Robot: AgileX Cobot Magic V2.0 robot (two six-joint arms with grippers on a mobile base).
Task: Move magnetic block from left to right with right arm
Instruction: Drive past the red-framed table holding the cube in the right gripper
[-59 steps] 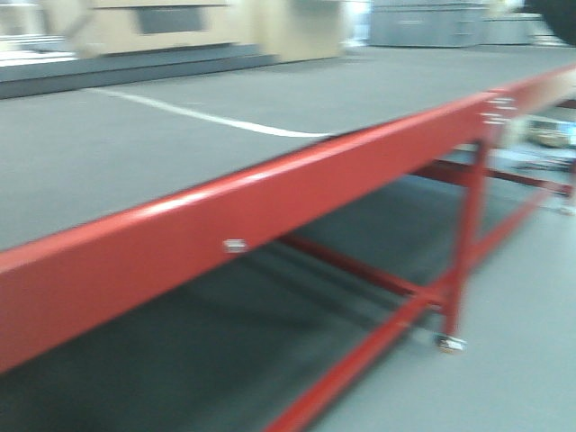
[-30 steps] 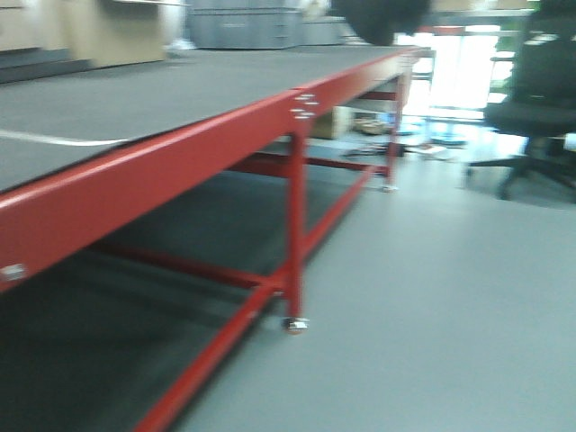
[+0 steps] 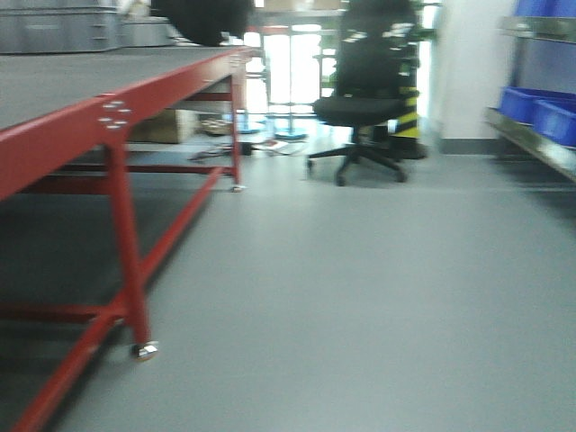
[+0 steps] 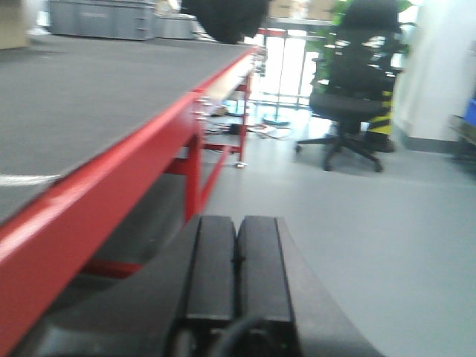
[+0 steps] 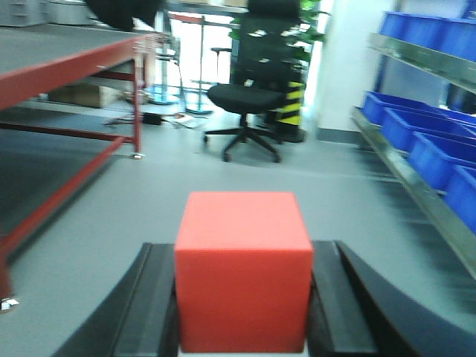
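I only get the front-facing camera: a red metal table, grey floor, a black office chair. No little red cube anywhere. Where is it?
Observer: The small bright-red cube is clamped in the black right end effector; it fills much of the right wrist view.
Operator: Is the other arm carrying anything?
Observer: No. The black left end effector is shut, with nothing between its jaws.
Operator: Anything lying on that table's top?
Observer: The left wrist view shows a white line on the grey top of the red-framed table, near its edge.
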